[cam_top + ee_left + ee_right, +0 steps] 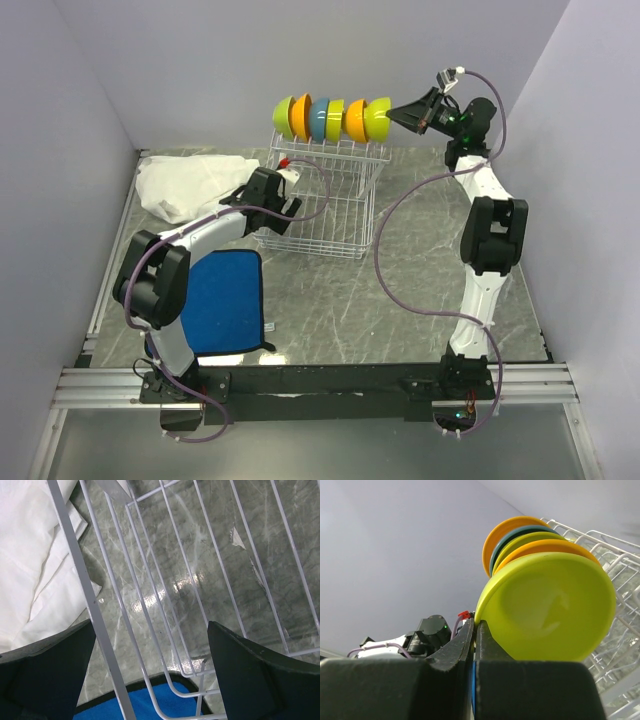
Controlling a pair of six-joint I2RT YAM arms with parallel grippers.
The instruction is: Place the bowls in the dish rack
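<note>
Several bowls stand on edge in a row on the upper shelf of the white wire dish rack (320, 215): yellow (283, 115), orange (300, 117), blue (320, 119) and others. The lime green bowl (377, 118) (550, 610) is last on the right. My right gripper (402, 112) (476, 625) is shut on its rim, high at the back right. My left gripper (283, 196) (152, 630) stands open at the left side of the rack's lower basket. Rack wires (150, 580) run between its fingers, and it holds nothing.
A crumpled white cloth (190, 185) (30, 555) lies at the back left beside the rack. A blue mat (225, 300) (150, 702) lies on the marble table in front of the left arm. Grey walls close in the left, back and right.
</note>
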